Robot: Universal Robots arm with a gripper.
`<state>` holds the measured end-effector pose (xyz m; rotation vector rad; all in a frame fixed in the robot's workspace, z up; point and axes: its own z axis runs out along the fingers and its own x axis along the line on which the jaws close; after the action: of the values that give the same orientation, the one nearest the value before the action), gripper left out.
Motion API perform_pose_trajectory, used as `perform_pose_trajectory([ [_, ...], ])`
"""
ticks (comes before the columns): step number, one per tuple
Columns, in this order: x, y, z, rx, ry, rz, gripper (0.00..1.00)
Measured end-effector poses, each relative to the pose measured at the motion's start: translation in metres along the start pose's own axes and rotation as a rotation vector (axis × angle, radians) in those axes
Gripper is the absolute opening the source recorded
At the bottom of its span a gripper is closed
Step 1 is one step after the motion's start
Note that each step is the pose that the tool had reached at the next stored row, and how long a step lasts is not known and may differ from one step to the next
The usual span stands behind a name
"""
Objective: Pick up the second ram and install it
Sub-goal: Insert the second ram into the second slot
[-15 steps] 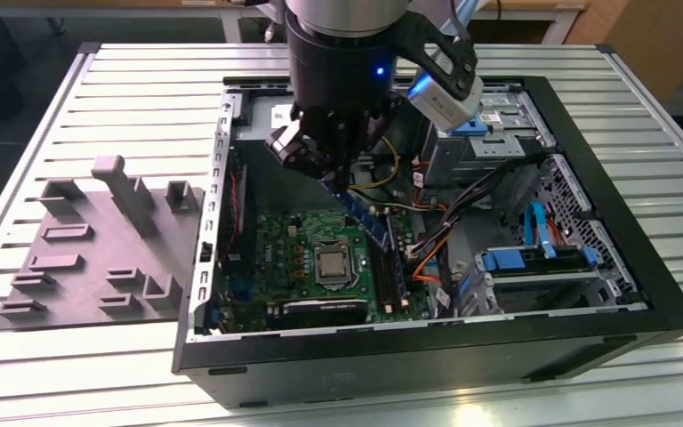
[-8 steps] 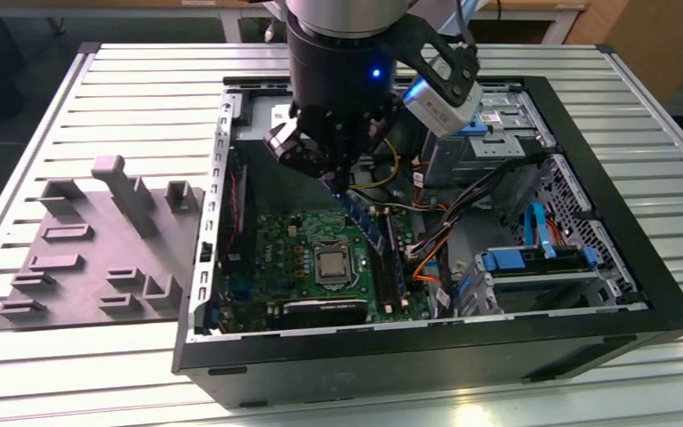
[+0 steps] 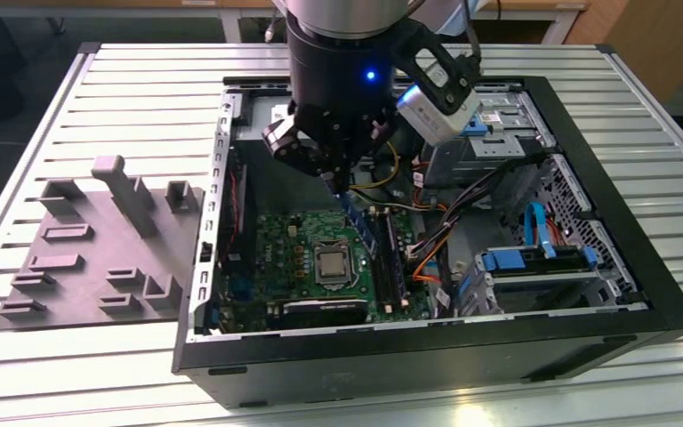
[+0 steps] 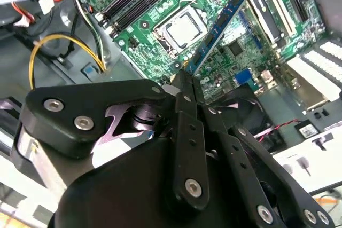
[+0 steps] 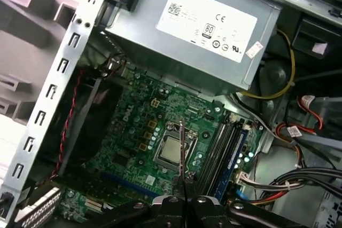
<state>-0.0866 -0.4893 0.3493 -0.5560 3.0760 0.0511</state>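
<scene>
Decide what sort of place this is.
Probably a robotics workbench for computer assembly: an open computer case on a slatted metal table, a grey fixture block beside it, and the gripper holding the second ram over the motherboard.

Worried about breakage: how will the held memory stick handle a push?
The second ram looks thin and flat: probably light, stiff, yet fragile if bent. Gripped at one end by the gripper, it might pivot under sideways force.

The second ram [image 4: 222, 22], a long, thin, blue stick with chips, hangs edge-on above the green motherboard [image 4: 238, 52], pinched at one end by the gripper [image 4: 184, 78].
</scene>
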Motion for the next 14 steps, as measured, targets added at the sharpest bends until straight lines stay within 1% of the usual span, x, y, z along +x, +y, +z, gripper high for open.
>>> perform_pose_trajectory([
  [14, 0.0, 0.0, 0.0009, 0.0041, -0.0057, 0.195, 0.12],
])
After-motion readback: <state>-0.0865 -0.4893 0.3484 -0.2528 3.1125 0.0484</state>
